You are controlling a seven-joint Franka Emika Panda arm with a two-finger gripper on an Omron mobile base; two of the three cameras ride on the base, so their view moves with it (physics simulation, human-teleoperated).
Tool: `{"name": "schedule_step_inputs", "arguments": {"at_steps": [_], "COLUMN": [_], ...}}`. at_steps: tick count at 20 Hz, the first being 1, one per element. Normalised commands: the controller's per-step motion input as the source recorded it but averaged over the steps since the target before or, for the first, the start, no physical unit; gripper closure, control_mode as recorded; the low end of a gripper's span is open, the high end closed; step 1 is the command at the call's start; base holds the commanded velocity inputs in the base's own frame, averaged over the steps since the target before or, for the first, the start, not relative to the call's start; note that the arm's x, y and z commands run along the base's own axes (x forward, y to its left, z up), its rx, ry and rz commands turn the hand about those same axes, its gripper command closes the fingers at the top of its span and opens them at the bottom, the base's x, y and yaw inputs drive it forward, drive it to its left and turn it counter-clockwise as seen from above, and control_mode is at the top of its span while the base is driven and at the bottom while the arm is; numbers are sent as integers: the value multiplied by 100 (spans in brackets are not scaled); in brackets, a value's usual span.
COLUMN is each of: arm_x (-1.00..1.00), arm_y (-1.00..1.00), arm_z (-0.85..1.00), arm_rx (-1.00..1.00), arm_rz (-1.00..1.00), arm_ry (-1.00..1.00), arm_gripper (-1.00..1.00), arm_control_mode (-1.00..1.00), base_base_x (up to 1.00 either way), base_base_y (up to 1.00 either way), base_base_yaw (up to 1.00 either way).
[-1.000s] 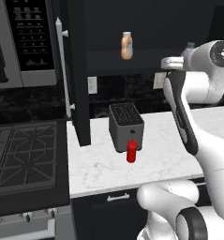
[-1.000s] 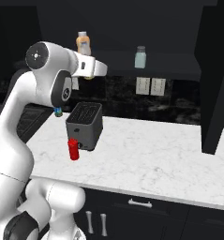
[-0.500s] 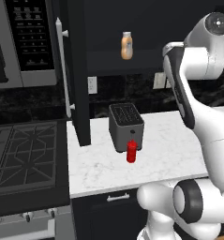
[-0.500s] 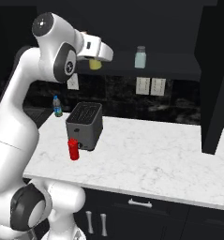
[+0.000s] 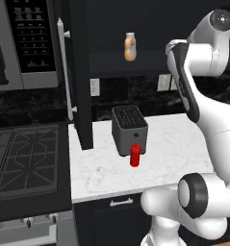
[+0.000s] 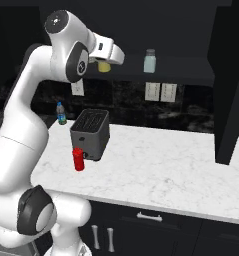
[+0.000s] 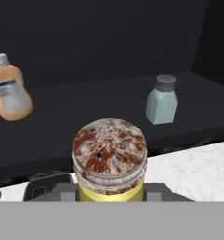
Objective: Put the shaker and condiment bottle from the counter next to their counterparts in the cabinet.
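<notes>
The gripper [image 6: 105, 64] is clamped on the small yellow cylindrical shaker with a speckled rust-red and white cap [image 7: 109, 159], held high before the dark wall cabinet's black shelf [image 7: 108, 112]. Driven in carelessly, it could topple the pale blue-grey shaker [image 7: 161, 100] or clip the shelf's front edge. The small red squeeze bottle [image 5: 134, 154] waits on the white marble counter [image 5: 174, 149], against the dark toaster [image 5: 129, 129].

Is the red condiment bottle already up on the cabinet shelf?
No, the red condiment bottle stands on the counter in front of the toaster.
</notes>
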Motion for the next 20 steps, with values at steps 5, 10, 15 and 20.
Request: {"name": "schedule_step_inputs", "arguments": {"at_steps": [5,10,15,20], "arm_x": [28,34,38,46], "arm_y": [-14,-27,-12,-8], "arm_z": [0,0,-17,-26], "arm_rx": [0,0,2,3], "arm_rz": [-4,-3,0,0], "arm_ry": [0,0,-1,0], "arm_gripper": [100,100,100,100], "arm_control_mode": [-100,-100,-100,-100], "base_base_x": [0,0,0,0], "base_base_y": [0,0,0,0], "base_base_yaw": [0,0,0,0]}}
